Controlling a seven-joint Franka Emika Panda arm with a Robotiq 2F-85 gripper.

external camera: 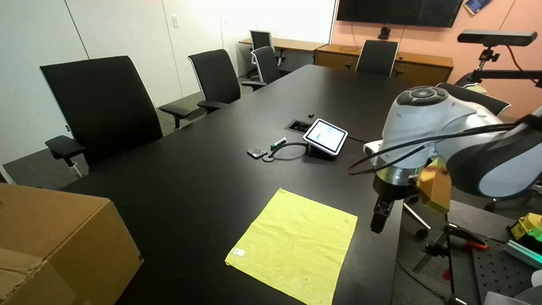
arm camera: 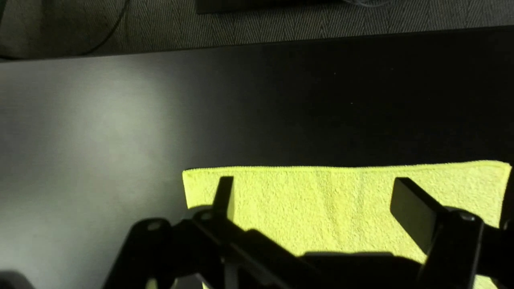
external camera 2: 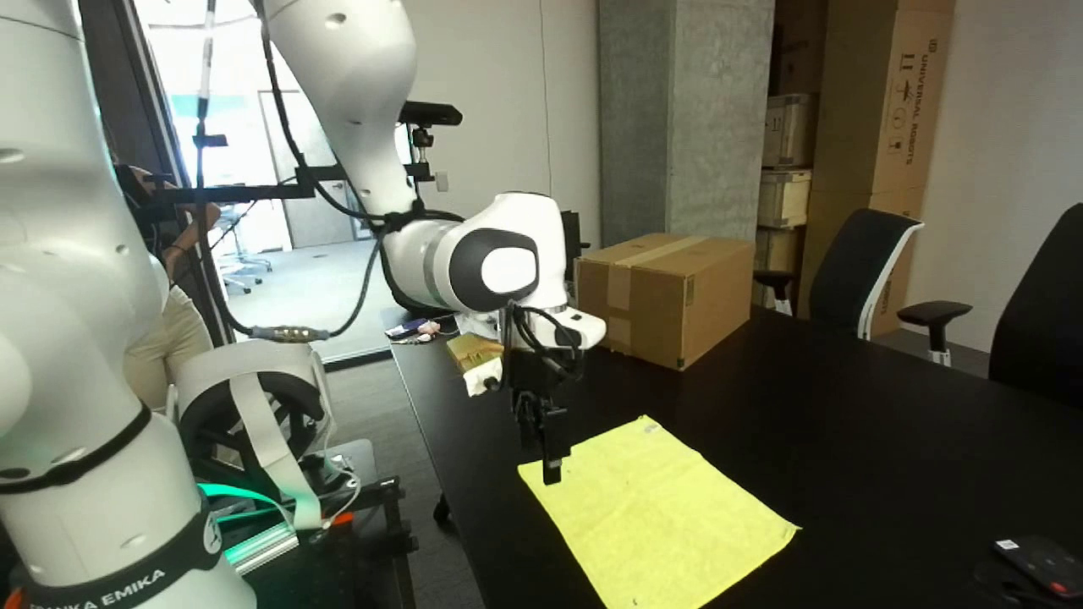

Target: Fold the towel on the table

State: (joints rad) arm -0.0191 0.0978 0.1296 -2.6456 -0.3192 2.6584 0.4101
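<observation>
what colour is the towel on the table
Bright yellow; the towel shows best in an exterior view.

The writing on the tablet (external camera: 326, 137) is too small for me to read from here; in both exterior views the towel (external camera: 296, 241) loses a corner to the bottom edge; in an exterior view the box (external camera: 95, 250) runs off at the left and bottom, and the wall screen (external camera: 398, 10) off the top; a person (external camera 2: 169, 334) is partly hidden by the robot arm (external camera 2: 76, 347), face out of sight; I can't name the dark thing (external camera 2: 1045, 562) by the right edge; in the wrist view the gripper (arm camera: 313, 200), itself cut off below, covers part of the towel.
</observation>
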